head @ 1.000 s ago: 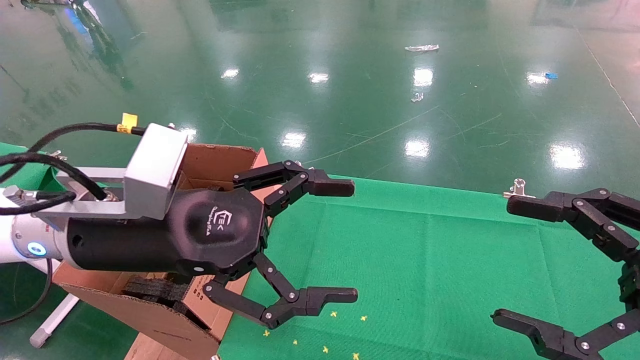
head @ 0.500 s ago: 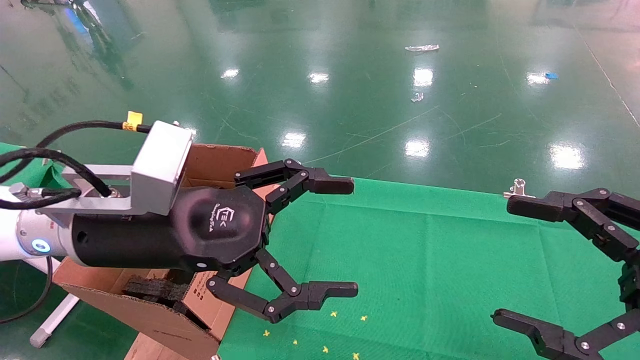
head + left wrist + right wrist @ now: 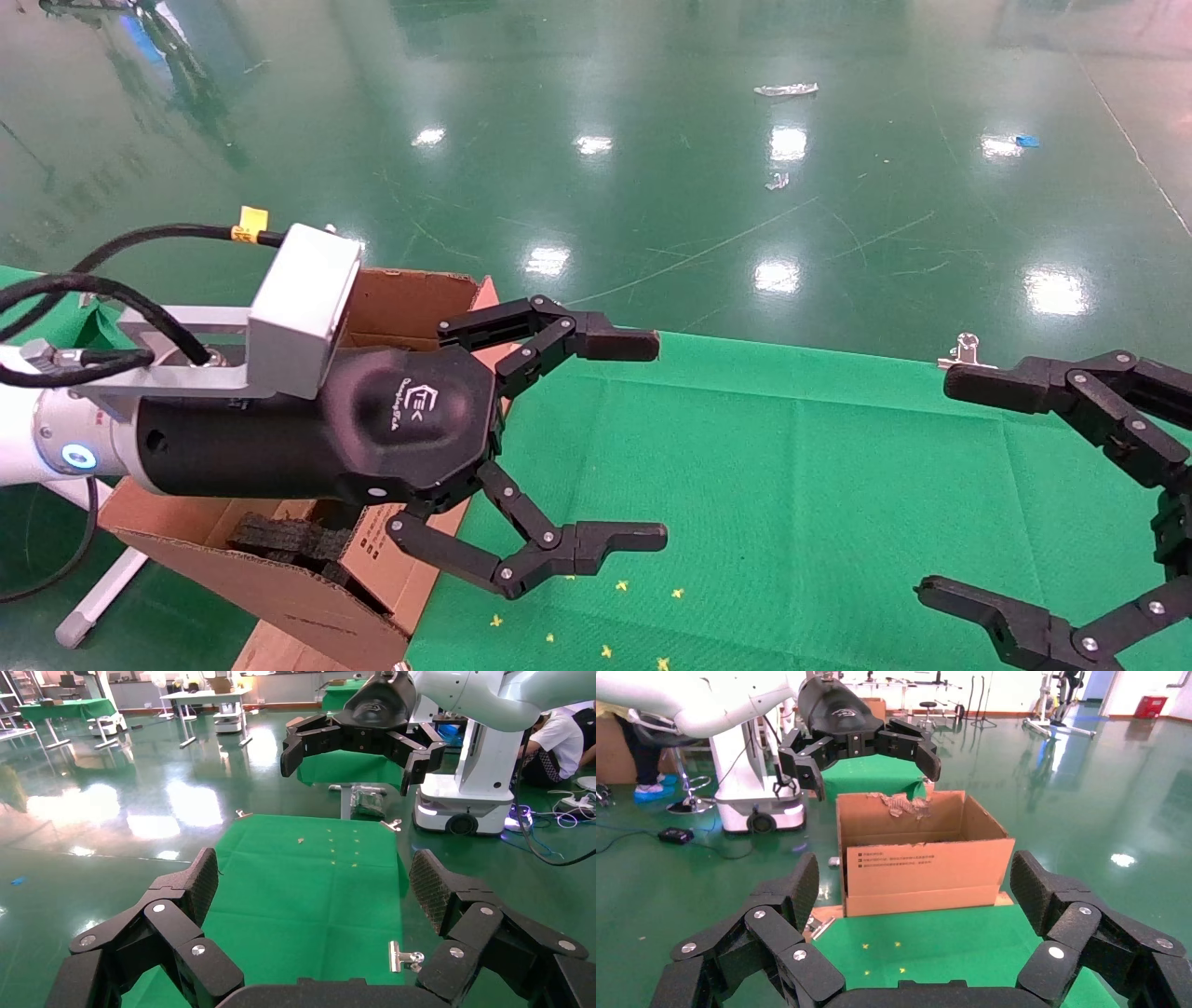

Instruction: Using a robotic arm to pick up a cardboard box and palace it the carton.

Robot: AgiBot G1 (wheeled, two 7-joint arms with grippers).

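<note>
my left gripper [image 3: 652,443] hangs above the green cloth [image 3: 792,503] just beside the carton [image 3: 391,308], its fingers spread wide with nothing between them. the white arm with its grey camera block [image 3: 303,312] reaches in from my left, passing over the carton's open top. the carton stands at the left end of the cloth, its flaps up, black foam [image 3: 279,539] showing inside and small printed text on the flap that faces my right gripper [image 3: 931,485]; the far flap has a torn edge [image 3: 902,803]. my right gripper is parked at the right side of the cloth, well apart from the carton, and its fingers are spread too, holding nothing. i cannot see the small cardboard box in any view, so i cannot say where it lies. a few yellow specks [image 3: 605,650] dot the cloth near me, and a metal clip [image 3: 964,352] sits at its far edge.
</note>
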